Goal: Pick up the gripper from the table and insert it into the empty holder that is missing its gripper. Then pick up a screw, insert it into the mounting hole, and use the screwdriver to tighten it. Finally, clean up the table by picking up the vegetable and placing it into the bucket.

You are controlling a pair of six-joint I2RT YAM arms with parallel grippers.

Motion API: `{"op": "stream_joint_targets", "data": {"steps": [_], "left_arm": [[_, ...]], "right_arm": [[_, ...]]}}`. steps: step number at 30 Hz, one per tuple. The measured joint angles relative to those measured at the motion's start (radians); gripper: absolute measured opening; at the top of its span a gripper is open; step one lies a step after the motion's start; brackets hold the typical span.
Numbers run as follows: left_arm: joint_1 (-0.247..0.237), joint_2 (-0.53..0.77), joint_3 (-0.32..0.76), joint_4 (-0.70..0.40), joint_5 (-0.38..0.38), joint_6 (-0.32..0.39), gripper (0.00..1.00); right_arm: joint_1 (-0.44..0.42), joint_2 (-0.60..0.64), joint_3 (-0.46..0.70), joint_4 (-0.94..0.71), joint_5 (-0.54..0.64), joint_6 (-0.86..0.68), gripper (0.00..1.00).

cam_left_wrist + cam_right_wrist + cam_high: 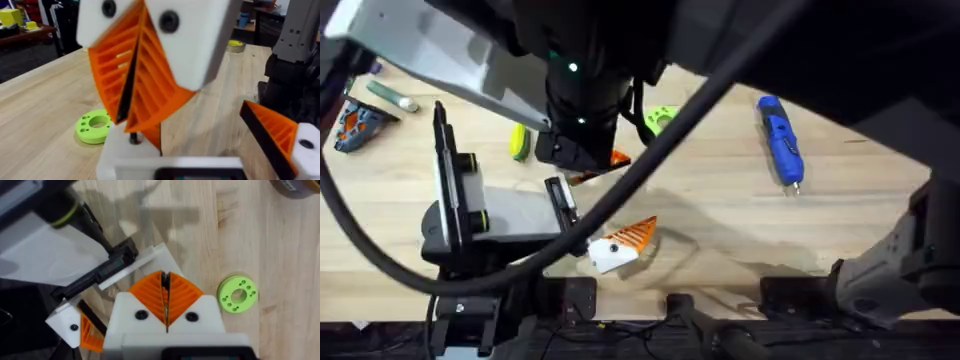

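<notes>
Screwdriver (781,140): blue, pen-shaped, grey tip pointing toward the table's near edge; lies flat on the wooden table (860,220), far right, apart from the rest. Green round disc (660,118) left of it. Left gripper (131,122) fingers wide apart. Right gripper (166,292) pads pressed together.

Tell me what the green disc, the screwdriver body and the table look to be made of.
The green disc looks like matte moulded or printed plastic, uniform in colour with clean round holes. The screwdriver body looks like glossy blue plastic with a grey metal tip. The table is pale wood, with visible grain and plank seams.
</notes>
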Motion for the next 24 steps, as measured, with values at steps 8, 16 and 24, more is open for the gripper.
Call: {"op": "stream_joint_targets", "data": {"steps": [8,16,24], "left_arm": [[0.0,0.0,0.0,0.0,0.0,0.0,0.988],[0.0,0.0,0.0,0.0,0.0,0.0,0.986],[0.0,0.0,0.0,0.0,0.0,0.0,0.985]], "right_arm": [[0.0,0.0,0.0,-0.003,0.007,0.0,0.005],[0.0,0.0,0.0,-0.02,0.007,0.0,0.005],[0.0,0.0,0.0,-0.015,0.007,0.0,0.005]]}}
